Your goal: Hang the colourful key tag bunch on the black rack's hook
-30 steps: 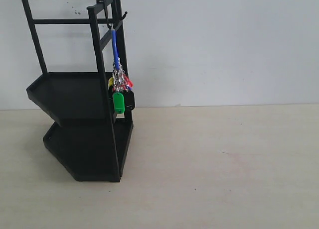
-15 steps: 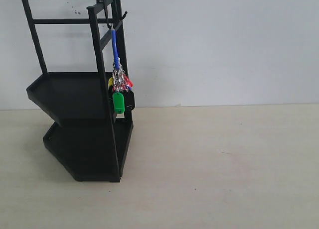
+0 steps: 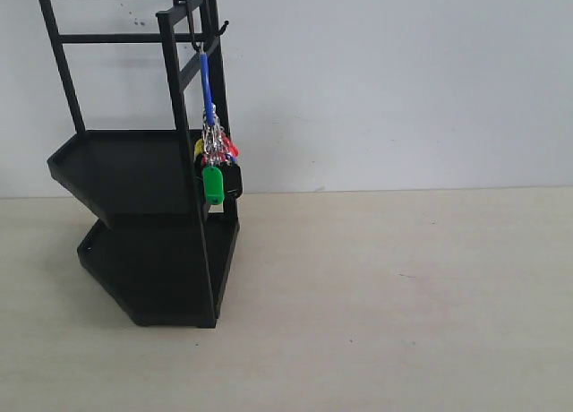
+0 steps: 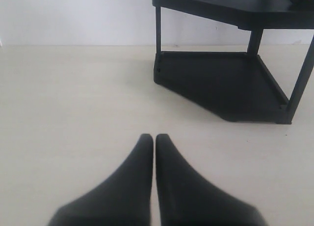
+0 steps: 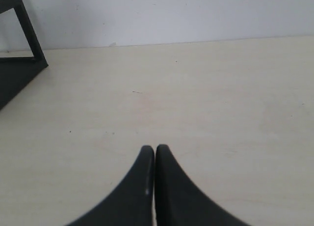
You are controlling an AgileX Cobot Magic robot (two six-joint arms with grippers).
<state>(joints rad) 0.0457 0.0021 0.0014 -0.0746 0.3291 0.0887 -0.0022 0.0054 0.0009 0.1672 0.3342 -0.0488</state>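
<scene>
The colourful key tag bunch [image 3: 213, 166] hangs by its blue loop from the hook [image 3: 218, 29] at the top right corner of the black rack [image 3: 134, 170]. Its green tag is lowest, with red and yellow tags and silver rings above it. Neither arm shows in the exterior view. My left gripper [image 4: 154, 137] is shut with nothing in it, low over the table, and the black rack [image 4: 221, 83] stands some way beyond it. My right gripper [image 5: 154, 148] is also shut and empty over bare table, with a corner of the black rack [image 5: 19, 64] at the edge of its view.
The pale wooden table [image 3: 385, 296] stretches to the right of the rack. A plain white wall [image 3: 403, 81] stands close behind it.
</scene>
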